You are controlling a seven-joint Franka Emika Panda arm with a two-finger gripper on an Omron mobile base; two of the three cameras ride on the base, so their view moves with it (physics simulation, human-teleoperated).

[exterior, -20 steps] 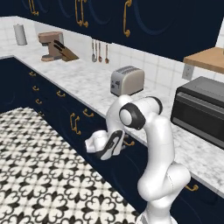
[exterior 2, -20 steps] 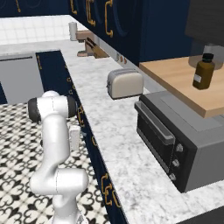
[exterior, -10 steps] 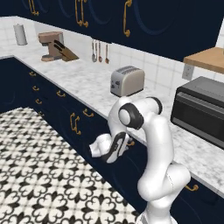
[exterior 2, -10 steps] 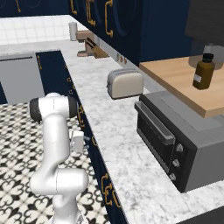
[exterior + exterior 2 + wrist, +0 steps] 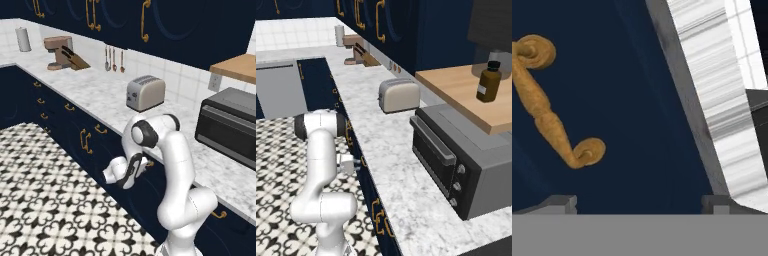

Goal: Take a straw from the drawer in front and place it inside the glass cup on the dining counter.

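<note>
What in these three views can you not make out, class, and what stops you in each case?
- Straw: inside the shut drawer, so hidden behind its navy front.
- Brass handle: hand view, upper end cut off by the left edge.
- Gripper: left base view, fingertips blocked by the hand's own body.
- Bottle label: right base view, too small to read.

Right before the claw (image 5: 637, 200) we see the drawer (image 5: 627, 100) front, smooth matt navy paint, and its handle (image 5: 549, 107), satiny brass. Above the claw, the counter (image 5: 100, 95) looks like polished grey-veined marble; its toaster (image 5: 145, 92) is brushed metal.
</note>
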